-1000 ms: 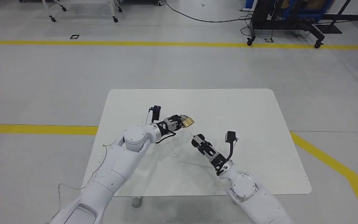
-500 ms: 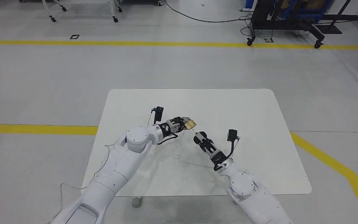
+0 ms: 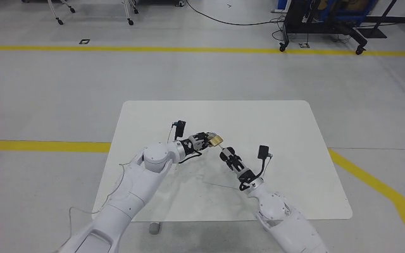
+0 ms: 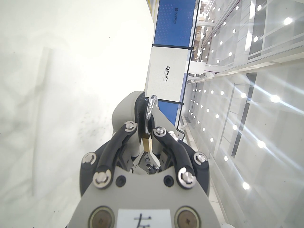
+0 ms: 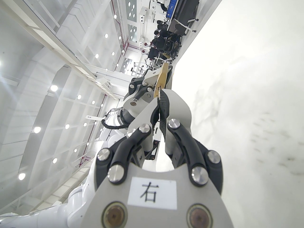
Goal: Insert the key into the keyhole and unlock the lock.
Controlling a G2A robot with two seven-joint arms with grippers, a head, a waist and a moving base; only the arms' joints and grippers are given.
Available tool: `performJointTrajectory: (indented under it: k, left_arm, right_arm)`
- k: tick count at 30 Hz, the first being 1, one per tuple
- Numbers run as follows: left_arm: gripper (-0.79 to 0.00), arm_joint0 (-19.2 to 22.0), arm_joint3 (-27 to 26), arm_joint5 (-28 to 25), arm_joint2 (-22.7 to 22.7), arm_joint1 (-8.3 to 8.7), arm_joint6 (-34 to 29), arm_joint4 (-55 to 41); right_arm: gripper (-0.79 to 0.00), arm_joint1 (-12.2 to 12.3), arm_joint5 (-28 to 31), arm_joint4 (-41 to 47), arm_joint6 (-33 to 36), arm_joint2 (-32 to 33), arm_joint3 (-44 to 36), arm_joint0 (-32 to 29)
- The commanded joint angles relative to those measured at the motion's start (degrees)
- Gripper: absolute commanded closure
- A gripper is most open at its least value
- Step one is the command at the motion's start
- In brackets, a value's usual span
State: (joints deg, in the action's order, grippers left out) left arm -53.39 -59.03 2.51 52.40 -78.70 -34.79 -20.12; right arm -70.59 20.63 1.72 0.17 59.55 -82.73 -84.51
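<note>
Holds brass lock (image 3: 215, 138) pinched in left pincer (image 4: 149, 115), aloft over worktop (image 3: 285, 126); grips key, too small to make out, in right pincer (image 5: 160, 96) pressed together just beside lock. Keep lock rigid, line key with keyhole, push straight, twist once seated.

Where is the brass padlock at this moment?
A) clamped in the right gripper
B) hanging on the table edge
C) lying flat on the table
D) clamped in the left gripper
D: in the left wrist view the padlock sits clamped between the fingers of the left gripper.
</note>
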Motion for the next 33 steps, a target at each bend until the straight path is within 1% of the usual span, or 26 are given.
performJointTrajectory:
  k: [1, 9, 24, 25, 26, 33]
  left_arm:
    - [0.000, -0.02, -0.01, 0.09, 0.03, -0.04, -0.05, 0.14]
    - [0.000, -0.12, 0.00, 0.08, 0.26, -0.19, -0.22, 0.67]
    - [0.000, 0.07, 0.12, -0.38, 0.12, -0.43, -1.65, 2.78]
    - [0.000, 0.04, 0.12, -0.40, 0.17, -0.44, -1.61, 2.78]
    - [0.000, 0.03, 0.10, -0.42, 0.25, -0.46, -1.64, 2.71]
    - [0.000, -0.21, -0.13, -0.63, 1.09, -0.47, -0.79, 2.62]
  right_arm:
    - [0.000, -0.10, -0.08, 0.14, 0.08, 0.11, 0.20, 0.11]
    - [0.000, -0.43, 0.12, 0.41, 0.58, 0.75, 0.92, 0.26]
    - [0.000, -1.50, -4.08, -4.00, -0.80, 0.19, 3.37, 3.28]
    - [-0.028, -1.55, -4.52, -4.04, -0.60, 0.23, 3.46, 3.43]
    - [-0.785, -1.59, -4.85, -3.96, -0.75, 0.44, 3.51, 3.49]
    - [-0.785, -1.59, -4.85, -3.96, -0.75, 0.44, 3.51, 3.49]
